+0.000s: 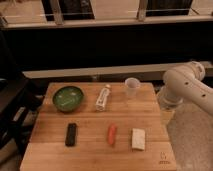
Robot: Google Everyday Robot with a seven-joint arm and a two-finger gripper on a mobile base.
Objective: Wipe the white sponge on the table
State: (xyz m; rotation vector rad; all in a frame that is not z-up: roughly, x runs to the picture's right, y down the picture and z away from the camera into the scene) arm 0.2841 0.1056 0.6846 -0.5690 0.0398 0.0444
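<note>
Matt wooden table [90, 124], soft white sponge [138, 139], plastic cup [131, 87]

Light brown bench [90, 150] in plank strips, with a small dark logo [164, 159]. Green bowl [68, 97], white labelled bottle [103, 97], clear cup [131, 86], black bar [71, 134], orange carrot [112, 133], cream-white sponge [138, 139]. White arm [187, 87] at the right; the gripper is in view.

Bare table [154, 131] lies right of the white sponge [138, 139]; the orange item [112, 133] stands close on its left. The arm [187, 87] fills the far right, gripper in view.
</note>
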